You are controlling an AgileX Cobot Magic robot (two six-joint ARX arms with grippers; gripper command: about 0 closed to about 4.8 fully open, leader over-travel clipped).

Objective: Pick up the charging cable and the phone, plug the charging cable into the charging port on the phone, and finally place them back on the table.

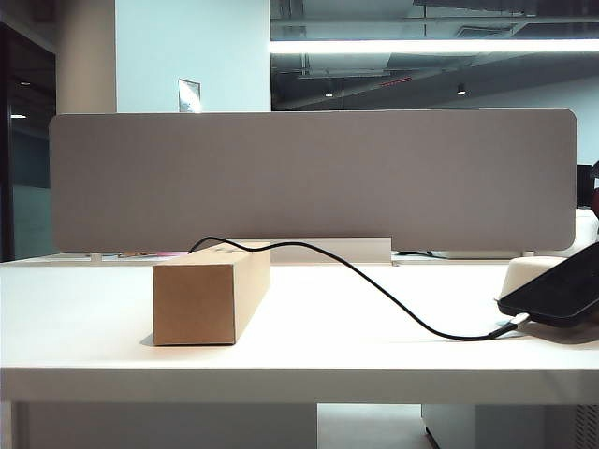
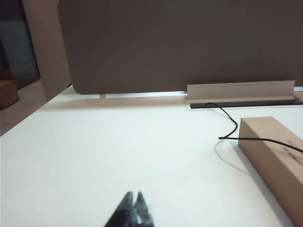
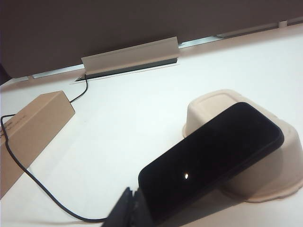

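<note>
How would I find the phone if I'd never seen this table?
Look along the wide white table, past the brown cardboard box, to the side by the shut right gripper. Follow the thin black charging cable to its end. There a glossy black flat phone leans tilted on an off-white rounded stand.

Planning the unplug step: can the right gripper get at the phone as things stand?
Probably yes. The right gripper, shut, sits right at the low end of the phone, which leans on the off-white stand; nothing lies between them, though the charging cable runs close.
</note>
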